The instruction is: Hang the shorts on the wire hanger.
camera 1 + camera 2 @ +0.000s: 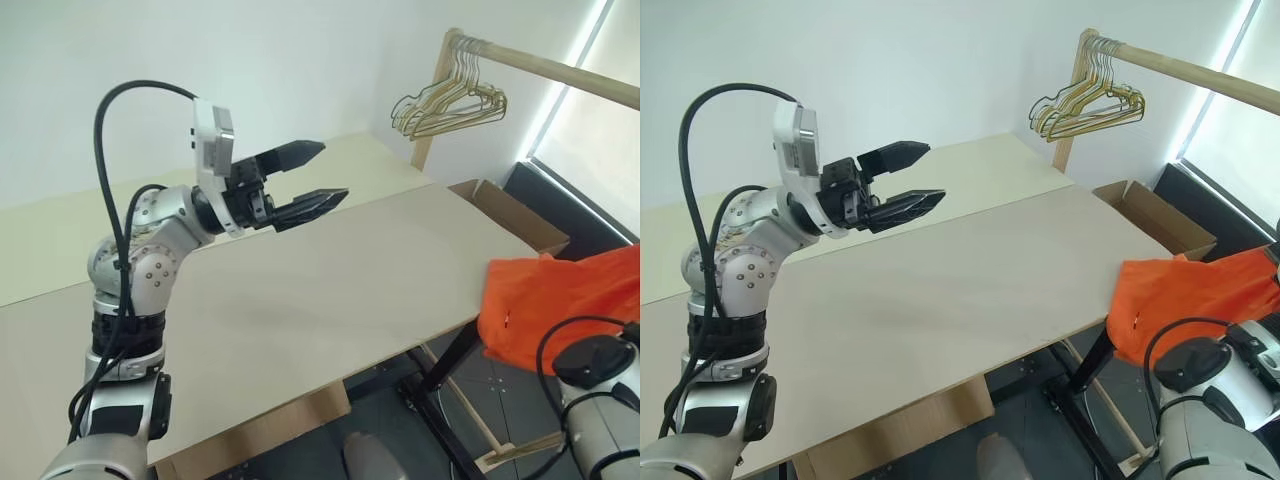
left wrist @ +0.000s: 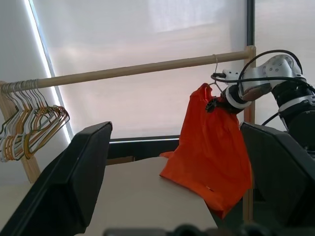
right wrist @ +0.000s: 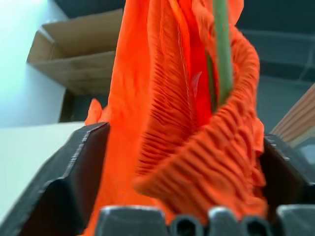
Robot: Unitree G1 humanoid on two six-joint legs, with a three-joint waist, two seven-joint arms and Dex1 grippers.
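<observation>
Left gripper [image 1: 318, 176] raised above table [image 1: 330, 280], fingers spread apart, nothing between them, well apart from shorts [image 2: 211, 157]. Shorts hang on wire hanger [image 2: 216, 66], hook over wooden rail [image 2: 128, 71], lower fabric draping onto table corner. Right gripper [image 3: 182, 162] at shorts, fingers [image 3: 74, 172] wide apart, gathered waistband bunched in gap between; no clamping visible. Gold hangers [image 1: 450, 105] bunched at rail's far end. Cardboard box [image 1: 515, 215] beyond table edge.
</observation>
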